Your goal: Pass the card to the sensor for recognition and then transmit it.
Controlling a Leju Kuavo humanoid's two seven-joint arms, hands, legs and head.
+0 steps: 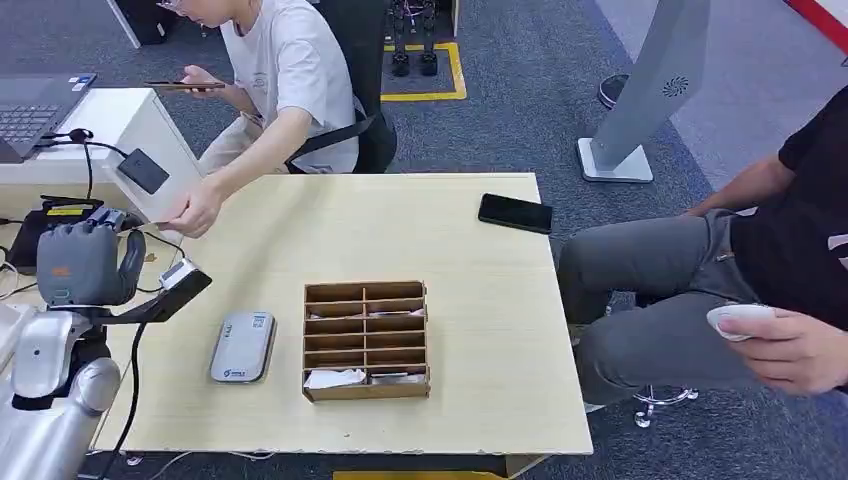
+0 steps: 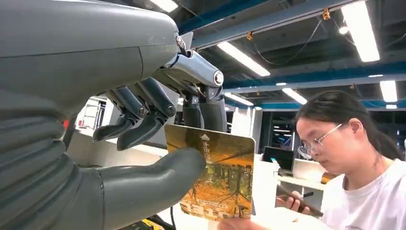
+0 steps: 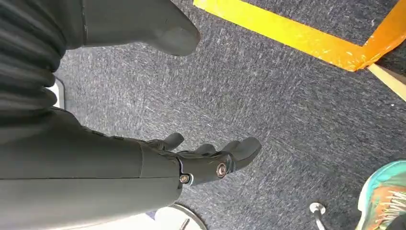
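My left hand [image 1: 85, 262] is raised over the table's left end. It pinches a card [image 2: 215, 179] printed with an orange autumn forest between thumb [image 2: 158, 175] and fingers [image 2: 143, 120]. A seated person in a white shirt [image 1: 285, 60] reaches a hand [image 1: 195, 215] toward it, and fingertips [image 2: 239, 224] touch the card's lower edge. A grey flat reader [image 1: 243, 346] lies on the table beside my left hand. My right hand [image 3: 210, 158] hangs over the carpet, fingers apart, holding nothing.
A wooden compartment box [image 1: 366, 340] with cards stands mid-table. A black phone [image 1: 515, 213] lies at the far right edge. A black pad [image 1: 143, 170] on a cable and a laptop [image 1: 30, 115] sit on the white counter at left. A second person [image 1: 780, 270] sits right.
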